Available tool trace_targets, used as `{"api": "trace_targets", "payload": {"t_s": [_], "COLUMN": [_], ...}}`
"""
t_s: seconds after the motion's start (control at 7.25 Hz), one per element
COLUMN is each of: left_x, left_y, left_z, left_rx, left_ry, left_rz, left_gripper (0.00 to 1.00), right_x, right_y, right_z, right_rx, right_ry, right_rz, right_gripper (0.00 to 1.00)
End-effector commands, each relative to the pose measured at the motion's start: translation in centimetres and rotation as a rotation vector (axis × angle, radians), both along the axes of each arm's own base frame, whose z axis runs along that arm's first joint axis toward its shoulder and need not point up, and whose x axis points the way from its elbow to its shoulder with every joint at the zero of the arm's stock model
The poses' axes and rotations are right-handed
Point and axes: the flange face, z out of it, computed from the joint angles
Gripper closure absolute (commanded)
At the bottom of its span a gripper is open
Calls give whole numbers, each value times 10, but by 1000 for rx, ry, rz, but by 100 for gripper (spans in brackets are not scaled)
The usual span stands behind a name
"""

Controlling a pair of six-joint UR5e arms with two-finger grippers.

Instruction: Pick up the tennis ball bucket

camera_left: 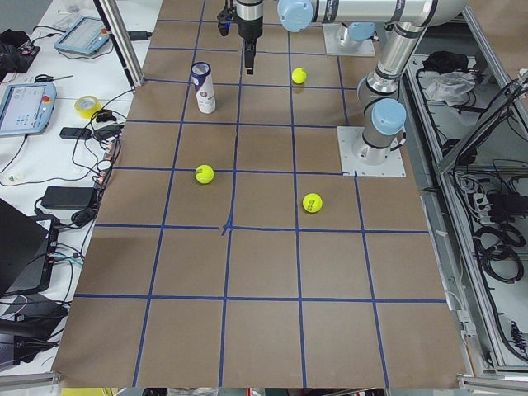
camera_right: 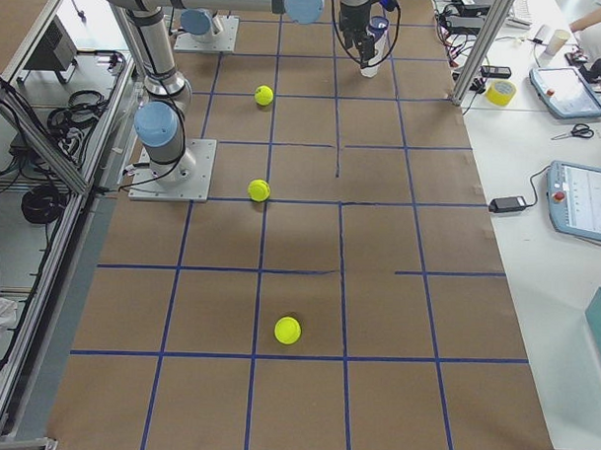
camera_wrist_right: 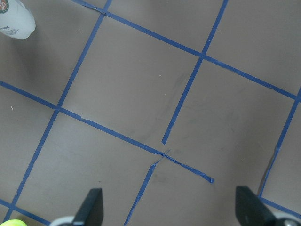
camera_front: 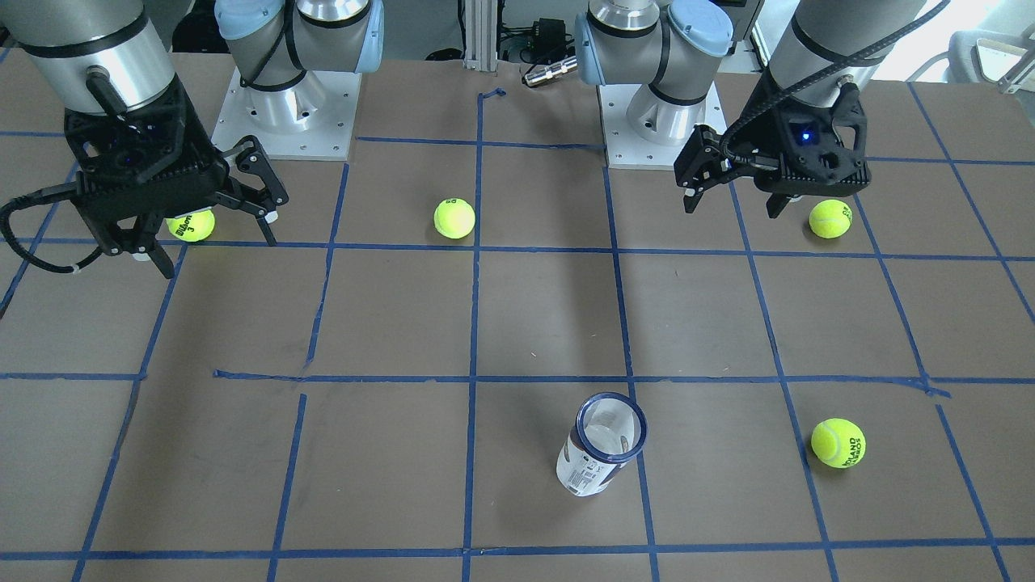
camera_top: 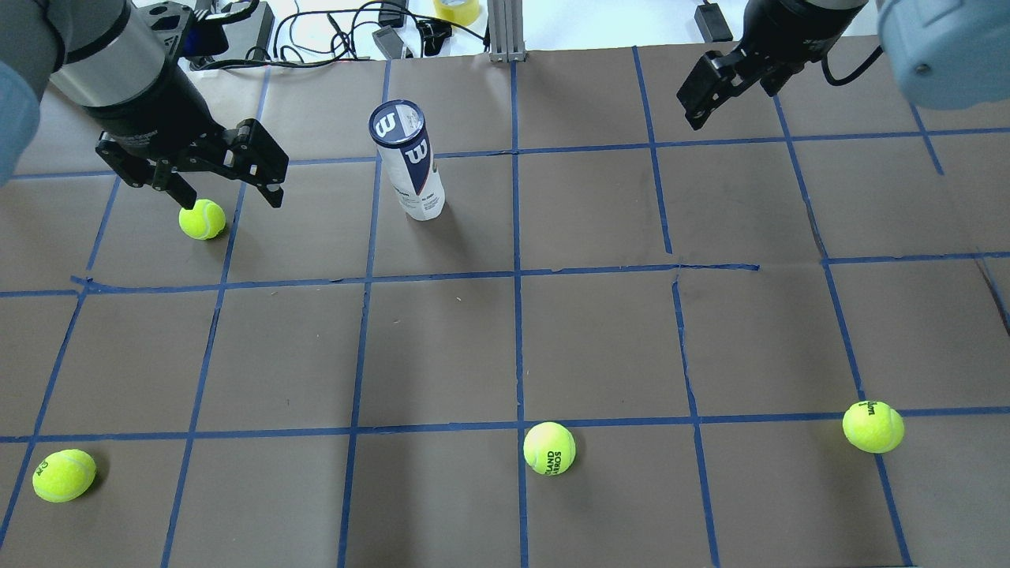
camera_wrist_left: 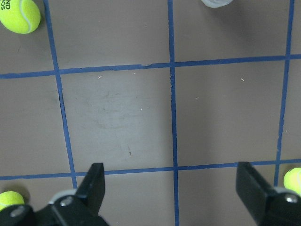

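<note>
Standing on its base, rim up, long axis vertical: the can (camera_top: 412, 167), one item, on the table (camera_top: 600, 347). The W on its label faces the robot.

Position: ahead of the left gripper (camera_front: 730, 210) and a little to its right. It is ahead of the right gripper (camera_front: 218, 252) and off to its left, further from this one. It touches neither.

Left gripper: fingers spread wide, holding nothing, hanging high over the table. Right gripper: likewise spread wide, empty and high.

Room: bare brown paper lies all round the can, and between it and each gripper. The nearest ball (camera_front: 838, 442) lies apart from the can, ahead of the left gripper and off to its left. The other balls (camera_top: 550, 448), three, lie back toward the robot, well apart from the can. One sits on either side of the left gripper, about level with its fingers, and the third is on the right gripper's side.

Edge: the table's far edge (camera_top: 584, 50) runs beyond the can, further ahead of both grippers. Cables (camera_top: 331, 24) lie just past it.
</note>
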Motion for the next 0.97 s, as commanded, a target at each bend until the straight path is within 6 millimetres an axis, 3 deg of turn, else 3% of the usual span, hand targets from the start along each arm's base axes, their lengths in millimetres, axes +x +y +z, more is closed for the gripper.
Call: {"api": "trace_targets", "payload": {"t_s": [0.0,0.41,0.83], "left_x": [0,0,4], "left_y": [0,2,0], "left_z": [0,2,1], "left_rx": [-2,-3,-3], "left_ry": [0,-4,-1], "left_rz": [2,2,10], "left_gripper": [0,0,0], "right_x": [1,-3,-3], "right_y": [18,55,45], "right_z": [9,17,23], "right_rx": [59,177,103], "right_ry": [-34,35,17], "right_rz": [-222,-405,-402], "right_gripper": [0,0,0]}}
